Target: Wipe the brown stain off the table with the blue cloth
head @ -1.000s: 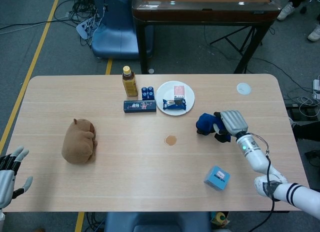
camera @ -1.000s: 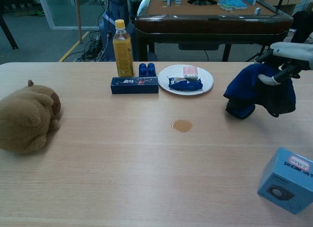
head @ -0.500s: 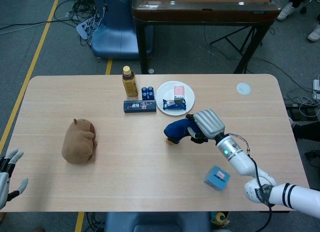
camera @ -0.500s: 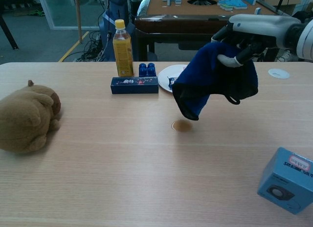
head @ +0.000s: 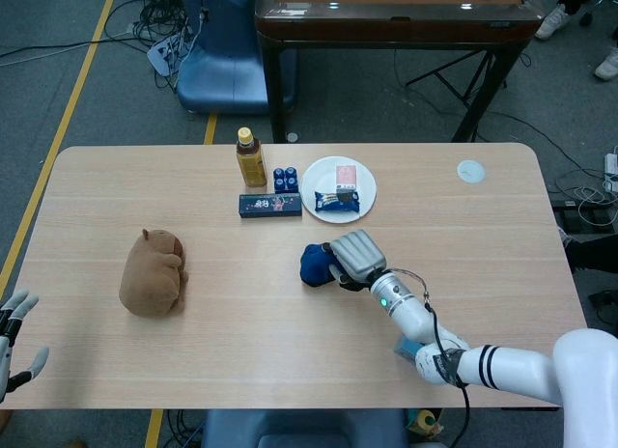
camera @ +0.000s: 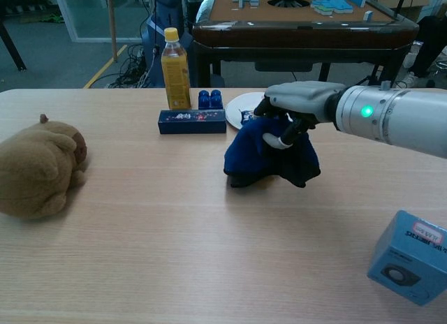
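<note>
My right hand [head: 354, 257] [camera: 299, 106] grips the dark blue cloth [head: 315, 264] [camera: 269, 155] and holds it low over the table [head: 483, 226] near the middle. The cloth hangs bunched under the hand. The brown stain is hidden beneath the cloth in the head view, but still shows a little under its edge in the chest view. My left hand [head: 14, 334] shows only at the far left bottom corner of the head view, off the table's edge, fingers spread and holding nothing.
A brown plush animal [head: 153, 272] lies at the left. Behind the cloth stand a yellow bottle [head: 250, 158], two small blue cans [head: 284, 179], a dark flat box [head: 270, 205] and a white plate [head: 319, 202] with snacks. A light blue box [camera: 413, 258] sits front right.
My right hand has carried the cloth leftward across the table and lowered it slightly over the spot where the stain is, nearly covering it. The left hand shifted slightly.
</note>
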`<action>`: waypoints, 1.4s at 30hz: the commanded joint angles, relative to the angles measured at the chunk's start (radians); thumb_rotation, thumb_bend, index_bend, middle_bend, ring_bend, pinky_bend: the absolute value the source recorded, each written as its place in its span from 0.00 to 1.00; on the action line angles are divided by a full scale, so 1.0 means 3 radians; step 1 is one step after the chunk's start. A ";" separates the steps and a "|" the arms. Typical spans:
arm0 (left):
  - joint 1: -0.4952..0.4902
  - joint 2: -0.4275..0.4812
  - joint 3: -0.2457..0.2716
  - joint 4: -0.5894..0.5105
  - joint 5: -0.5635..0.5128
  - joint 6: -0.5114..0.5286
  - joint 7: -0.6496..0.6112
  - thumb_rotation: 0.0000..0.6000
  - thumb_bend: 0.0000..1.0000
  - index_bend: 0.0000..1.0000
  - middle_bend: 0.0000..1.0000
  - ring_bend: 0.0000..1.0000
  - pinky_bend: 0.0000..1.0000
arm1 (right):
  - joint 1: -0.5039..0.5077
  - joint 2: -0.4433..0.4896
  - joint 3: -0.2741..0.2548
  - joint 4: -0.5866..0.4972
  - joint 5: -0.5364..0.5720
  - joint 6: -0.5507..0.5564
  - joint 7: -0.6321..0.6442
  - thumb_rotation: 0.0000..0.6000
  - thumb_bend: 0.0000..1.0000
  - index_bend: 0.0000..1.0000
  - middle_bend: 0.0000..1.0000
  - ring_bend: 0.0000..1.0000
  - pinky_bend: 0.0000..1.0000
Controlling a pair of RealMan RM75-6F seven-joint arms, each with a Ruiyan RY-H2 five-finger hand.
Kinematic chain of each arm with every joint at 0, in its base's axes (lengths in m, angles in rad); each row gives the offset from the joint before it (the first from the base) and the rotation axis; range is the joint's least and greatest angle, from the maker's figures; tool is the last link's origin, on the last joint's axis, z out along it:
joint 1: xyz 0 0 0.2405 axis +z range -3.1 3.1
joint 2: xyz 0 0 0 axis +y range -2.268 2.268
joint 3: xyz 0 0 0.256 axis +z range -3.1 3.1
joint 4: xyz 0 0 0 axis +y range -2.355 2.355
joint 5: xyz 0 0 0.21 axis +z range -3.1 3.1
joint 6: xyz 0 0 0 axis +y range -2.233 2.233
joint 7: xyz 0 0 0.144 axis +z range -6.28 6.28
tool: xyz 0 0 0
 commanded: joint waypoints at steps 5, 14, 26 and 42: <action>0.0020 0.0005 0.0018 0.0014 0.0017 0.0004 -0.0036 1.00 0.27 0.16 0.10 0.14 0.13 | 0.0063 -0.0333 -0.0151 0.0426 0.0070 0.0074 -0.0220 1.00 0.74 0.78 0.57 0.57 0.74; 0.0015 0.0003 0.0029 0.0018 0.0051 -0.0012 -0.0046 1.00 0.27 0.16 0.10 0.14 0.13 | 0.0039 -0.0537 -0.0187 0.0928 0.0214 -0.0013 -0.0249 1.00 0.74 0.78 0.57 0.57 0.74; 0.0011 -0.0031 0.0031 0.0060 0.0058 -0.0034 -0.0064 1.00 0.27 0.16 0.10 0.14 0.13 | -0.0024 -0.0627 -0.0139 0.1539 0.0421 -0.0166 -0.0269 1.00 0.74 0.78 0.57 0.57 0.74; 0.0025 -0.0031 0.0031 0.0058 0.0050 -0.0033 -0.0063 1.00 0.27 0.16 0.10 0.14 0.13 | 0.0064 -0.0650 -0.0163 0.0880 -0.0169 -0.0174 -0.0101 1.00 0.74 0.78 0.57 0.57 0.74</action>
